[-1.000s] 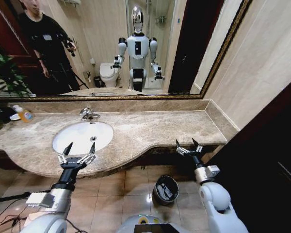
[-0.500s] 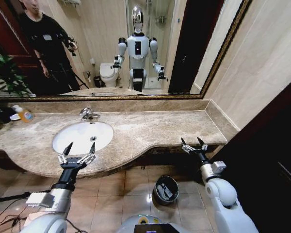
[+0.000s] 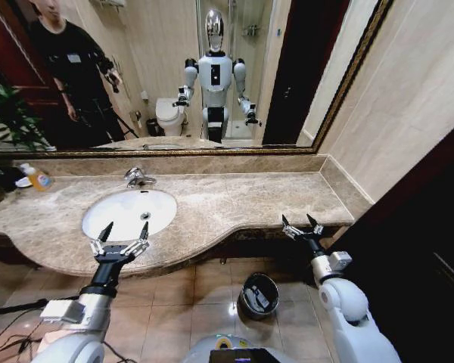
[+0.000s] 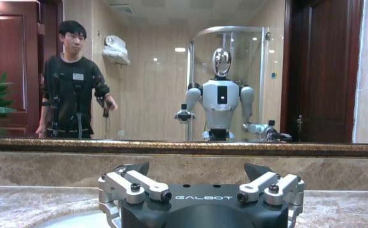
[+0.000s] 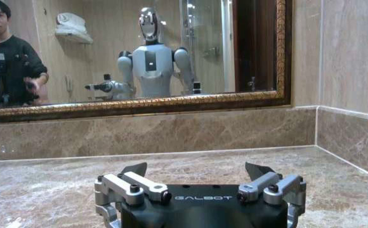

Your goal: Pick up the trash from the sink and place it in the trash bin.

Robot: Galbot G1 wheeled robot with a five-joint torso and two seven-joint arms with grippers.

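Note:
The white oval sink [image 3: 129, 212] sits in the marble counter [image 3: 242, 200], and I see nothing lying in its bowl. My left gripper [image 3: 125, 229] hovers open over the sink's near rim; the left wrist view shows it [image 4: 197, 168] facing the mirror with a sliver of the sink [image 4: 70, 221] below. My right gripper [image 3: 297, 221] is open and holds nothing, just off the counter's front right edge; it [image 5: 195, 167] looks across bare marble. The black trash bin [image 3: 259, 295] stands on the floor tiles under the counter edge, with pale pieces of trash [image 3: 260, 299] inside.
A chrome faucet [image 3: 138, 177] stands behind the sink. An orange-liquid bottle [image 3: 38, 178] and a plant [image 3: 7, 121] are at the counter's far left. A dark panel [image 3: 416, 257] closes off the right side. Cables [image 3: 7, 310] lie on the floor at left.
My right gripper has shifted a little to the right, staying open. The left gripper has not moved.

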